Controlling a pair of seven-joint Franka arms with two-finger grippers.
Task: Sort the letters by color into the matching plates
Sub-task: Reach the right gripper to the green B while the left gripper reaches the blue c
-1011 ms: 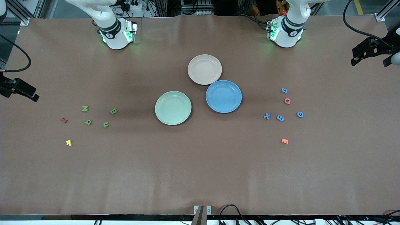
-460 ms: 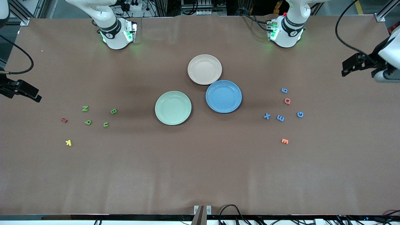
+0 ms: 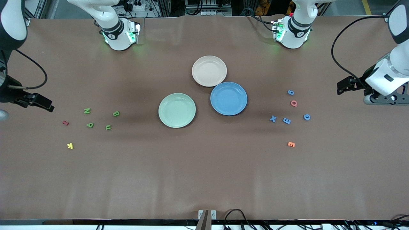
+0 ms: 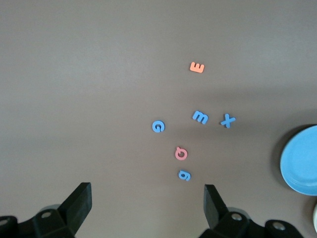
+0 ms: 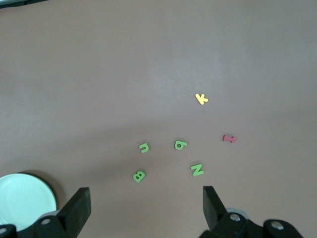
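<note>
We take the green plate point(image 3: 177, 110) as our landmark: the blue plate point(image 3: 228, 98) sits just beside it toward the left arm's end, touching the beige plate point(image 3: 209, 71), and all three hold nothing. Over the last second both arms have swung in from the table's ends. The left gripper point(image 4: 148, 203) now hangs over bare table toward the left arm's end, its fingers spread wide with nothing between them, looking down on the four blue letters point(image 3: 287, 120). These lie well apart from the green plate, past the blue one, with a red Q point(image 3: 293, 103) among them and an orange E point(image 3: 291, 144) nearer the front camera. The right gripper point(image 5: 146, 206) is likewise spread and empty, over the table at the right arm's end, facing the four green letters point(image 3: 90, 125), a red piece point(image 3: 65, 122) and a yellow K point(image 3: 70, 146). We judge sorting has not begun; both arms seem to be approaching a first pick.
</note>
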